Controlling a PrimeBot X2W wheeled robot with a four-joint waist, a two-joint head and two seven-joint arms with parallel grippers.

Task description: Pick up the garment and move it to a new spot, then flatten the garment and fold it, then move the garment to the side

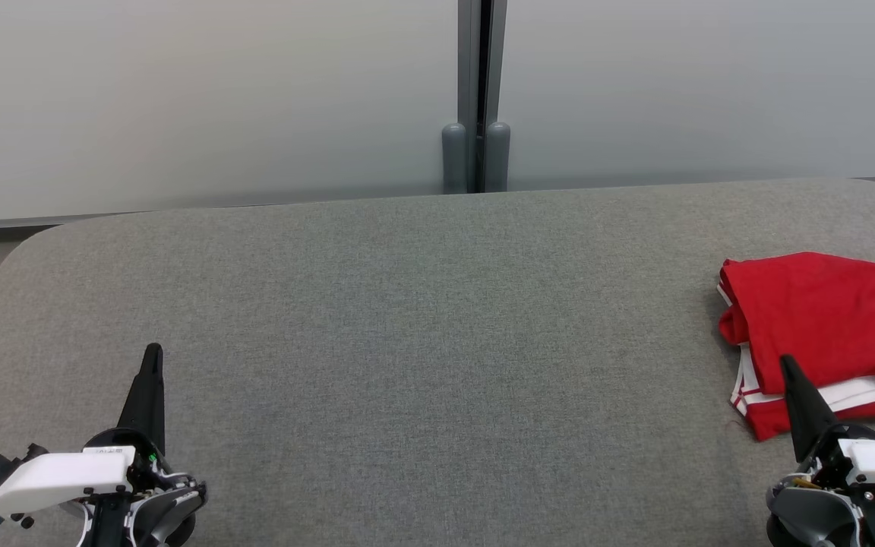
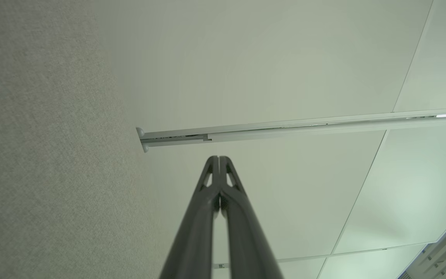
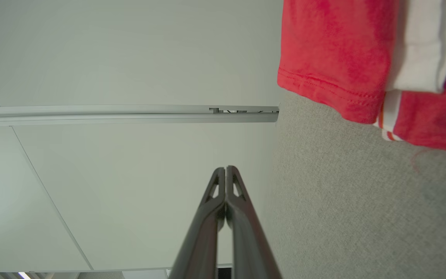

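**A soft red shirt, and my two empty end effectors**

The shirt [image 1: 825,319] lies on the far right side of the gray bench [image 1: 407,342], and part of it runs off the edge of the head view. My right end effector [image 1: 787,361] is near its front corner. In the right wrist view there is a gap of bare bench between my fingers and the cloth, so I am not touching it. My left end effector [image 1: 153,351] is well apart from it, over on the left side of the bench. Both are closed tight, fingers pressed together, and they hold nothing.

I think the shirt will be light and very soft. It will flop and bend when I lift it. It is folded into layers, and I think those layers could slide apart or fall open if I grab only the top one. The best place to take hold looks like the thick folded edge on the side nearest the middle of the bench. There I could pinch all the layers at once. Two grips, one at each near corner, would keep it flat.

The shirt is bright red. It has white bands with thin stripes peeking out at the bottom. There is a black number with a white rim on top, but I can see only part of it. One red hem is neatly stitched. The pile looks tidy, with a little bump on its left edge.
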